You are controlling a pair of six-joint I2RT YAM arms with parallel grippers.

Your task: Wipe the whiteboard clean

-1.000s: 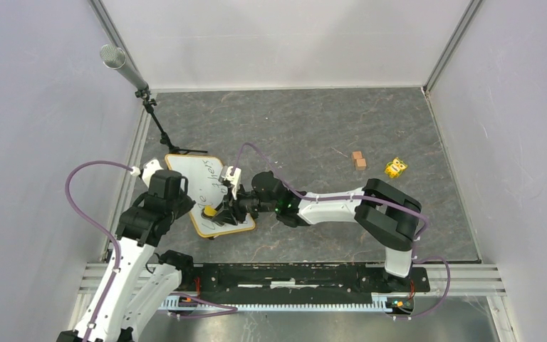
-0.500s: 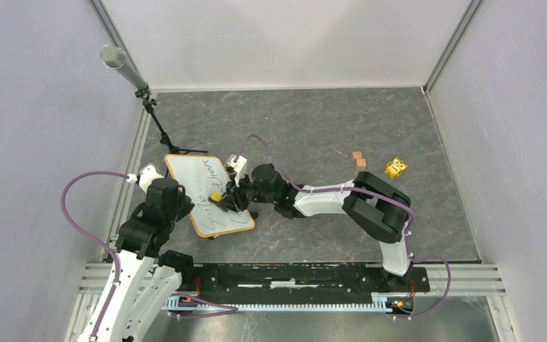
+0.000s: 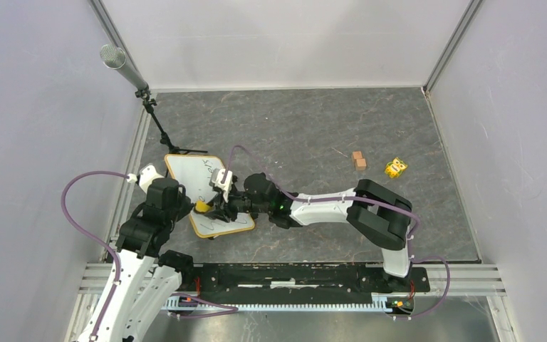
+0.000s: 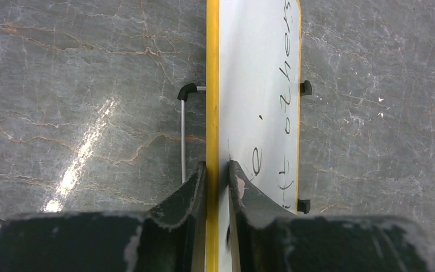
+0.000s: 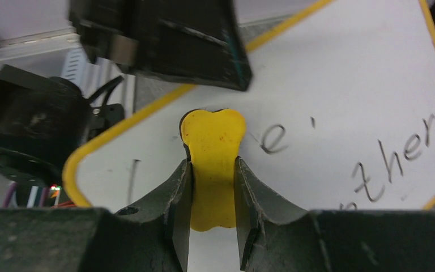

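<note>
moving toward the lower left of the whiteboard (image 3: 189, 171) since half a second ago, the yellow eraser (image 5: 212, 144) is resting on its white face beside the black writing (image 5: 399, 161). the board is standing tilted at centre left of the top view on the grey table (image 3: 313, 135). the right gripper (image 5: 212, 167) is clenching the eraser; the left gripper (image 4: 217, 167) is pinching the board's yellow frame.

The whiteboard (image 4: 255, 85) is smooth and glossy, the table (image 4: 90, 85) veined grey stone-look, the black fingers (image 4: 190, 192) scuffed matt.
</note>
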